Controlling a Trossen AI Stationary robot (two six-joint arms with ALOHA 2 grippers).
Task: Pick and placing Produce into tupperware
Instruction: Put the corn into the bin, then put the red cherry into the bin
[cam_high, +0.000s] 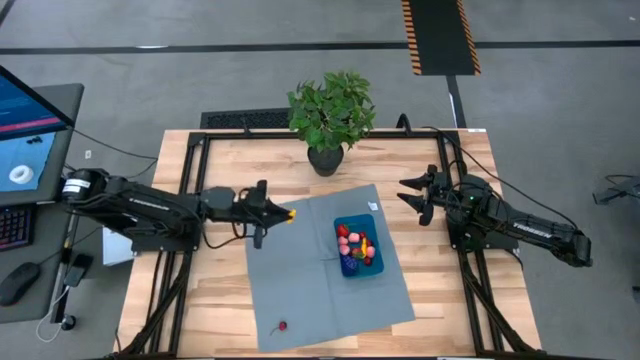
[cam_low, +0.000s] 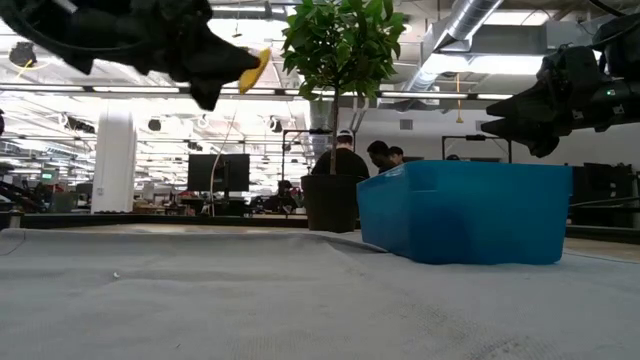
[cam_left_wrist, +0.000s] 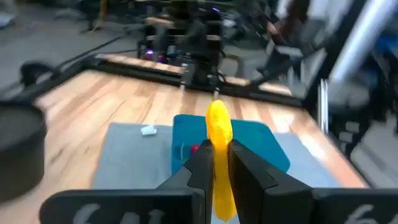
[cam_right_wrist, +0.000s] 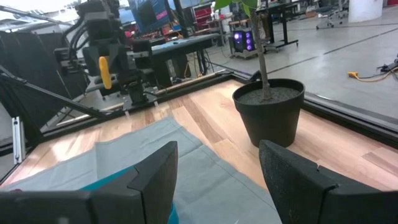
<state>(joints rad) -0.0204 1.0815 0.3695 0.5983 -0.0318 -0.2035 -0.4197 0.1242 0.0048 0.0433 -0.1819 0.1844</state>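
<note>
My left gripper (cam_high: 283, 213) hovers above the grey mat's left part, shut on a small yellow toy banana (cam_left_wrist: 219, 155), also seen as the banana (cam_low: 256, 70) and the banana (cam_right_wrist: 105, 71). The blue tupperware (cam_high: 358, 246) sits on the mat with several red, pink and yellow toys inside; its wall (cam_low: 465, 212) shows right of centre in the low view. One small red toy (cam_high: 283, 326) lies on the mat near the near edge. My right gripper (cam_high: 412, 195) waits open at the mat's right side, its fingers (cam_right_wrist: 298, 180) wide apart. My left gripper pinches the yellow banana (cam_left_wrist: 217, 168) between its two fingers (cam_left_wrist: 247, 173), coming level from the table's left. The banana's end (cam_left_wrist: 218, 118) sticks out past the fingertips toward the tupperware. It is lifted clear of the mat.
A potted green plant (cam_high: 330, 118) stands at the table's far edge, its black pot (cam_right_wrist: 268, 109) close to my right gripper. The grey mat (cam_high: 300, 290) covers the table's middle. A laptop (cam_high: 25, 130) and mouse sit off the table's left. People show in the room behind.
</note>
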